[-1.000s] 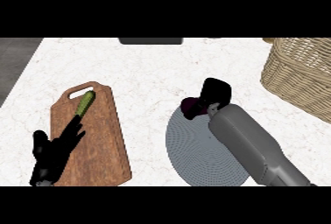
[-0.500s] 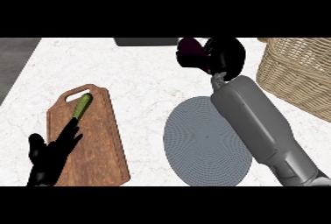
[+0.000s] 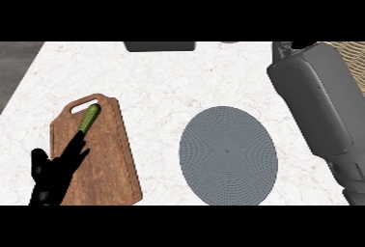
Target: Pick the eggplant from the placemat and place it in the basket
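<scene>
The grey oval placemat point(image 3: 228, 154) lies bare on the white counter. No eggplant shows in the head view. My right forearm point(image 3: 317, 101) stretches up along the right side, and only a dark sliver of the right hand point(image 3: 287, 47) shows at the top edge, next to a strip of the woven basket point(image 3: 354, 50) at the far right. What that hand holds is hidden. My left hand point(image 3: 55, 170) rests open at the lower left, fingers straight over the wooden cutting board point(image 3: 107, 159).
A green vegetable point(image 3: 89, 117) lies on the cutting board near its handle hole, just beyond my left fingertips. A dark object point(image 3: 160, 46) sits at the counter's back edge. The counter's left edge runs along a grey floor strip.
My right hand lifted the eggplant off the placemat and carried it up and to the right toward the basket; both have now passed out of view. The left hand stayed put.
</scene>
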